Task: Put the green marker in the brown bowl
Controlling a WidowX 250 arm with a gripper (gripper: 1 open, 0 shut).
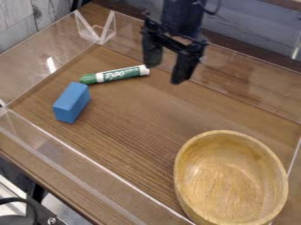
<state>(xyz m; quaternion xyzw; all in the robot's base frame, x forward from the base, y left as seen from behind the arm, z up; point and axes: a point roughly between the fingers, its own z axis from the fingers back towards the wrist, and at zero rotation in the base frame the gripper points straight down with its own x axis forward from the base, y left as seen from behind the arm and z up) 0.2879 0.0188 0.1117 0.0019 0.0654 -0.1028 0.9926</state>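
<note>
The green marker point(115, 76) lies flat on the wooden tabletop at the upper left, its white barrel slanting up to the right. My gripper point(166, 68) hangs pointing down just right of the marker's right end, its two dark fingers spread open with nothing between them. The brown bowl point(231, 178) sits empty at the lower right, well away from both.
A blue rectangular block point(70, 102) lies left of centre, below the marker. Clear acrylic walls point(94, 29) ring the table, with a raised clear corner piece at the back left. Bare wood lies between marker and bowl.
</note>
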